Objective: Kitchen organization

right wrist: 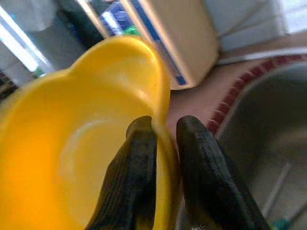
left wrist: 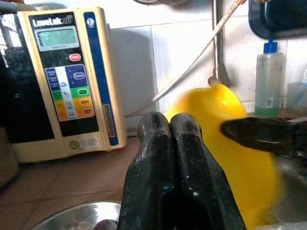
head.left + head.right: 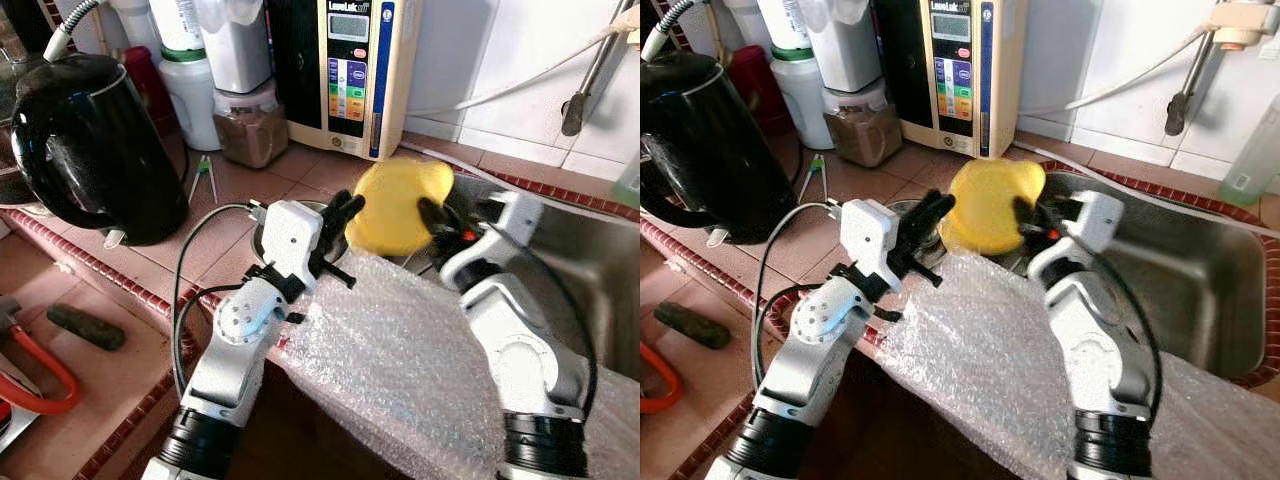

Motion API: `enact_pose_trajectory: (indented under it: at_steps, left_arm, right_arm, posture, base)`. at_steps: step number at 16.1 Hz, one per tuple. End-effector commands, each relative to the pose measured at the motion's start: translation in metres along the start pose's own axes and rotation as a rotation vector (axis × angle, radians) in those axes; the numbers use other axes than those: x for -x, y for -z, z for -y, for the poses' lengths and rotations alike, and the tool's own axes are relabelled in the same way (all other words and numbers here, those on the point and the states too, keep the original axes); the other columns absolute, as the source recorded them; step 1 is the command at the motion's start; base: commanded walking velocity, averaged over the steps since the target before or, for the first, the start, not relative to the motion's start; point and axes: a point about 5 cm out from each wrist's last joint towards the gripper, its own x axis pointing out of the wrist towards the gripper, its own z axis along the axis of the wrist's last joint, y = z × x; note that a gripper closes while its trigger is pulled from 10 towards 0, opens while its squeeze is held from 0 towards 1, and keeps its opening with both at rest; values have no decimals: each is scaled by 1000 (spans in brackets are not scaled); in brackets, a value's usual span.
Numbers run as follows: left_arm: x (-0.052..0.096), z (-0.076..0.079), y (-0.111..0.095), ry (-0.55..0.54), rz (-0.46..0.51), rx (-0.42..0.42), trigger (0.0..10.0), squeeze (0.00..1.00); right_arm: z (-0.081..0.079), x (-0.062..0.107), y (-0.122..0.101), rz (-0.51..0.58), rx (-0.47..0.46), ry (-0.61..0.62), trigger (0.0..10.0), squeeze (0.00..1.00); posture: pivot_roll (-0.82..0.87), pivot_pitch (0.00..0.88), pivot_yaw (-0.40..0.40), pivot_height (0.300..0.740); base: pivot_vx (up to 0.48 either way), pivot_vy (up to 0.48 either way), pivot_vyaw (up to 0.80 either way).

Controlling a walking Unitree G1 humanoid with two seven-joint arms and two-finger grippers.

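Observation:
A yellow plastic bowl (image 3: 398, 203) hangs tilted in the air at the left edge of the steel sink (image 3: 1200, 290), its hollow side facing my right wrist camera. My right gripper (image 1: 165, 139) is shut on the bowl's rim, one finger inside and one outside. My left gripper (image 3: 345, 212) is shut with nothing in it, its fingers pressed together just left of the bowl, above a round steel dish (image 2: 76, 215) on the counter.
Bubble wrap (image 3: 420, 360) lies over the counter's front edge. A black kettle (image 3: 85, 140) stands at the left, a beige water purifier (image 3: 350, 70) and jars at the back. A green soap bottle (image 2: 267, 84) stands behind the sink. Tools lie on the lower ledge (image 3: 70, 330).

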Motion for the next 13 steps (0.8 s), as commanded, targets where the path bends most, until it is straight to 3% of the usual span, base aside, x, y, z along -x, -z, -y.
enact_pose_trajectory:
  at_steps: [1,2,3,4,5,6,7,8,13]
  left_arm:
    - [0,-1,-5,12,22,-26,0,0]
    - [0,-3,-5,10,17,-34,1059,0]
    - [-1,-4,-4,8,16,-37,4588,0]
    - [-2,-4,-5,4,19,-43,4824,0]
    - [-2,-4,-5,3,20,-47,7098,0]
    - [-2,-4,-4,1,14,-56,10000,0]
    - [-1,-3,-4,6,12,-50,10000,0]
    - [0,-2,-3,20,3,-27,10000,1000]
    - [14,-1,11,141,-112,30,10000,1000]
  right_arm:
    - [-1,-3,-4,1,-19,-4,0,0]
    - [2,-3,-4,1,-43,11,0,0]
    - [3,-4,-4,2,-46,15,0,0]
    - [2,-5,-5,3,-41,9,0,0]
    - [1,-6,-6,5,-39,8,0,0]
    - [1,-7,-5,4,-42,11,0,0]
    - [1,-7,-5,3,-41,11,0,0]
    - [1,-7,-5,7,-25,17,0,0]
    - [32,-5,-17,81,147,230,0,0]
  posture:
    - [-68,0,53,740]
    - [-67,0,54,740]
    - [-66,0,53,740]
    - [-65,0,54,740]
    - [-65,0,54,740]
    - [-63,0,54,740]
    - [-61,0,54,740]
    - [-60,0,56,740]
    - [-58,0,65,740]
  base:
    - [0,0,0]
    - [0,0,0]
    - [0,0,0]
    - [0,0,0]
    - [0,0,0]
    - [0,0,0]
    - [0,0,0]
    - [0,0,0]
    - [0,0,0]
